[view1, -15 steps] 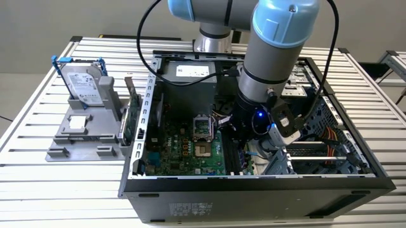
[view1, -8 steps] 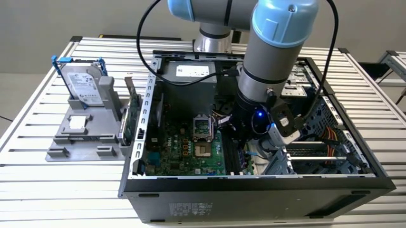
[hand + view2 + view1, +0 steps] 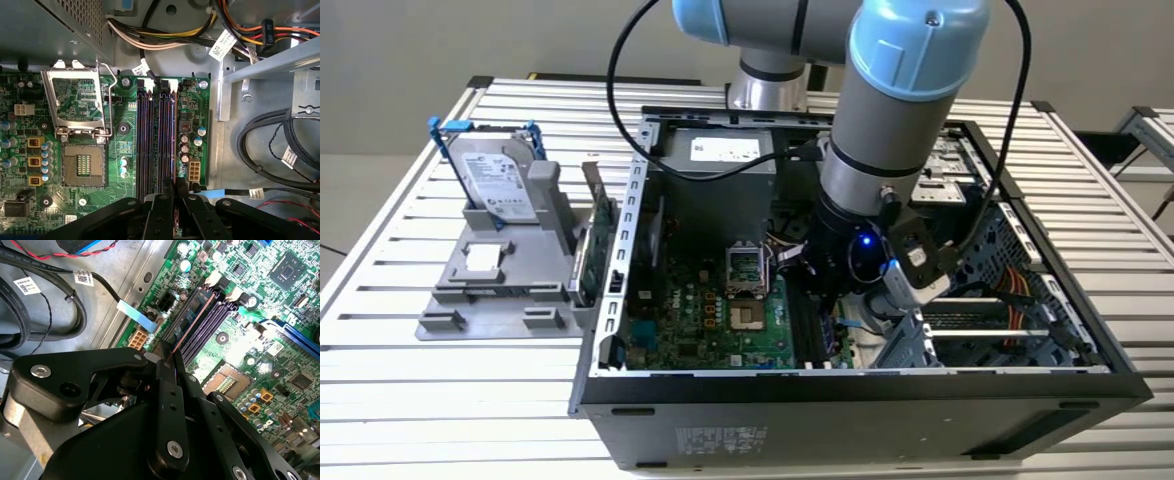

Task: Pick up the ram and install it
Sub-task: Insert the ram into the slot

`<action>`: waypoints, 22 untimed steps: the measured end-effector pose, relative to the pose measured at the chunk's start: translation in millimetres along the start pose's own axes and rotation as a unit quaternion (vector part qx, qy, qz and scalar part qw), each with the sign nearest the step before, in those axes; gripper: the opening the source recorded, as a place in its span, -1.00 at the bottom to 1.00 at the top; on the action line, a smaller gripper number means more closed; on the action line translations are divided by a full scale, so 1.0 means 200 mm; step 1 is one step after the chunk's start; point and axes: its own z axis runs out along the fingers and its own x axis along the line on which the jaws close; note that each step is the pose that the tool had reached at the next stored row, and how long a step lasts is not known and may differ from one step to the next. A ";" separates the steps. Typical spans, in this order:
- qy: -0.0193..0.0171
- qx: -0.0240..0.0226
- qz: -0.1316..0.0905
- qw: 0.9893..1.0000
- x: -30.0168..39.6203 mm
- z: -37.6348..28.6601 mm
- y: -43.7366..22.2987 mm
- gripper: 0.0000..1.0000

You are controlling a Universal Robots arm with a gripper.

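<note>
One gripper (image 3: 175,200), down inside the open computer case (image 3: 854,400), pinched tight on the ram (image 3: 192,322). Only the stick's thin top edge shows in the second wrist view, running from the fingers (image 3: 167,410) out over the black memory slots (image 3: 155,135) on the motherboard (image 3: 707,320). Can't tell if it's seated in a slot or just above. In the exterior view the arm (image 3: 887,130) hides part of the stick. Hard drive (image 3: 494,175) sits outside on its gray stand (image 3: 494,290).

You had one computer case (image 3: 854,420), one hard drive (image 3: 494,180), four memory slots (image 3: 156,140) — and one ram (image 3: 192,322) stick.
</note>
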 end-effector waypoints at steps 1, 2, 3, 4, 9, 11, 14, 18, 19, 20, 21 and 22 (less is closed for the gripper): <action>0.000 0.000 0.000 1.000 0.000 0.000 0.000 -1.00; 0.000 0.000 0.000 1.000 0.001 0.000 0.000 -1.00; 0.000 0.000 0.000 1.000 0.002 0.000 0.000 -1.00; 0.000 0.000 0.000 1.000 0.003 0.000 0.000 -1.00; 0.000 0.000 0.000 1.000 0.007 0.003 0.001 -1.00; 0.000 0.000 0.000 1.000 0.008 0.006 0.001 -1.00; 0.000 0.000 0.000 1.000 0.014 0.007 0.001 -1.00; 0.000 0.000 0.000 1.000 0.015 0.018 0.001 -1.00; 0.000 0.000 0.000 1.000 0.015 0.024 0.001 -1.00; 0.000 0.000 0.000 1.000 0.015 0.030 0.001 -1.00; 0.000 0.000 0.000 1.000 0.015 0.036 0.001 -1.00; 0.000 0.000 0.000 1.000 0.015 0.041 0.001 -1.00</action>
